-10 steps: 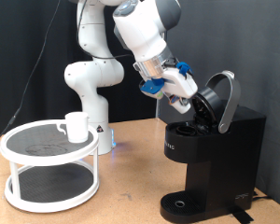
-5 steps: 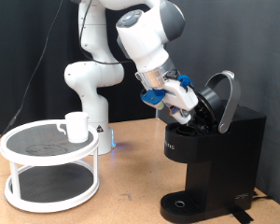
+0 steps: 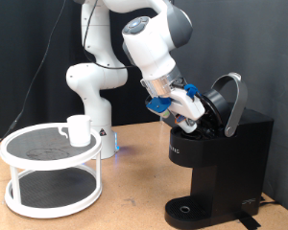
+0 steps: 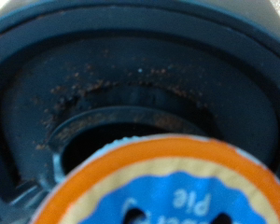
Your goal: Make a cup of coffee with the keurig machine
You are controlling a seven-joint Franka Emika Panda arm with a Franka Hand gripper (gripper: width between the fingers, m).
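The keurig machine (image 3: 216, 158) stands on the wooden table (image 3: 134, 182) at the exterior view's right, its rounded lid (image 3: 228, 103) hinged up and open. The gripper (image 3: 197, 116) is angled down into the open top of the machine, just in front of the raised lid, with the coffee pod it holds right at the brew chamber opening. In the wrist view the coffee pod (image 4: 173, 187) with an orange rim and a blue centre with white lettering fills the lower part of the picture, sitting close in front of the camera and over the dark round pod chamber (image 4: 121, 103), whose black walls are dusted with brown coffee grounds. The fingers themselves do not show in that view, but the gripper is clenched on the pod. The pod is not yet seated in the chamber but just above it. The cup (image 3: 78, 130), a plain white mug, stands well apart from the machine towards the exterior view's left, on the top tier of a white two-tier round rack (image 3: 50, 171) with dark mesh shelves. The machine's round drip base (image 3: 190, 209) has nothing standing on it. The arm's white base (image 3: 91, 86) rises behind the rack, between the rack and the machine.
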